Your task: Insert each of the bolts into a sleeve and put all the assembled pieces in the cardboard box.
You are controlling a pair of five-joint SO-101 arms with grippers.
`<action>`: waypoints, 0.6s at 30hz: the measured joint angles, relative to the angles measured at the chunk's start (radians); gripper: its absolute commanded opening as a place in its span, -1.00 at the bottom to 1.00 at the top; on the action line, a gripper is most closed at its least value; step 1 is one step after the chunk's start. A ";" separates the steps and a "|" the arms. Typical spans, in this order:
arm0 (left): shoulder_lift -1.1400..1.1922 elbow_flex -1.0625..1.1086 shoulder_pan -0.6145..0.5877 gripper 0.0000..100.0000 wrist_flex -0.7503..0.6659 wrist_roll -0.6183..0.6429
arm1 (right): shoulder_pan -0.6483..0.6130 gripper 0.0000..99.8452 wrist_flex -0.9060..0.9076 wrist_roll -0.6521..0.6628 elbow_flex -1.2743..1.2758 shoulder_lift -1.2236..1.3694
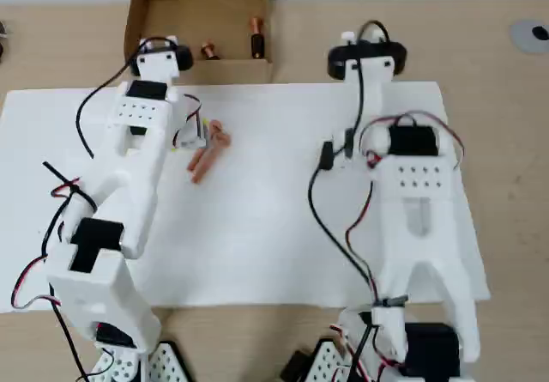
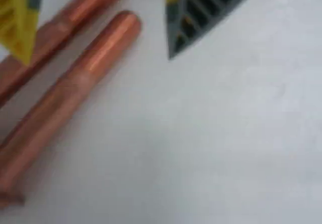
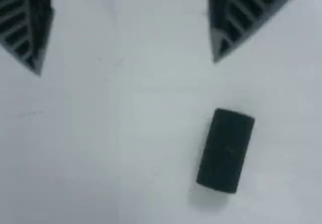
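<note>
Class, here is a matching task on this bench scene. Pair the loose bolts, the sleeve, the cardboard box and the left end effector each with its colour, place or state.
Things
1. loose bolts
2. sleeve
3. cardboard box
4. left end effector

Descriptions
A. black, lying on its side on the white sheet
B. open, just over the loose bolts
C. copper, side by side on the white sheet
D. brown, beyond the white sheet, with pieces inside

Pairs: 1-C, 2-A, 3-D, 4-B
</note>
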 measured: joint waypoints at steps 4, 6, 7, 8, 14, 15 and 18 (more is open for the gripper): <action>0.035 -0.063 0.000 -0.61 -0.003 -0.094 | -0.012 -0.48 -0.080 -0.063 0.101 -0.021; 0.063 -0.094 0.000 -0.61 -0.003 -0.155 | -0.037 -0.48 -0.104 -0.091 0.123 -0.021; 0.080 -0.109 0.000 -0.61 -0.003 -0.189 | -0.048 -0.48 -0.115 -0.103 0.123 -0.021; 0.094 -0.126 0.000 -0.61 -0.003 -0.221 | -0.060 -0.48 -0.124 -0.115 0.123 -0.021; 0.176 -0.199 0.000 -0.61 -0.003 -0.330 | -0.095 -0.48 -0.178 -0.232 0.123 -0.003; 0.189 -0.207 0.000 -0.61 -0.003 -0.339 | -0.095 -0.48 -0.186 -0.253 0.123 0.012; 0.212 -0.215 0.000 -0.61 -0.003 -0.356 | -0.095 -0.48 -0.203 -0.310 0.123 0.072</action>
